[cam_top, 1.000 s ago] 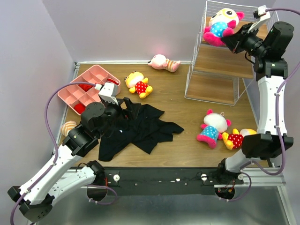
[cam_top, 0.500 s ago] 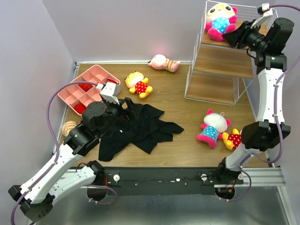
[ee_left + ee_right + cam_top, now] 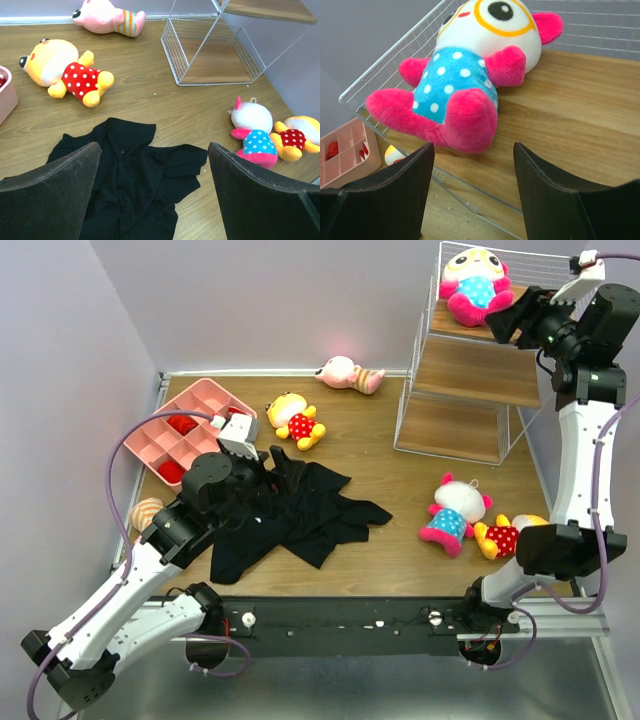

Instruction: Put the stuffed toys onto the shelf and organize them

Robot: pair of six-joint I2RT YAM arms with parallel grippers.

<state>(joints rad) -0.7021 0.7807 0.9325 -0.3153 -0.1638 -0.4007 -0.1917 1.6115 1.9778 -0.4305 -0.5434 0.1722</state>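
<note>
Drawn back since earlier: right gripper, jaws parted, empty, just off white-faced plush doll with blue dotted body, pink limbs. Released onto top board of white-wire wooden shelf, apparently delivered. Wide, idle above black cloth garment: left gripper.

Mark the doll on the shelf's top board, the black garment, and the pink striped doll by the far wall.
blue-dotted doll [image 3: 452, 85]: right wrist view, on its dotted belly.
black garment [image 3: 300, 520]: top external view, middle of the cloth.
pink striped doll [image 3: 340, 370]: top external view, on its head.
</note>
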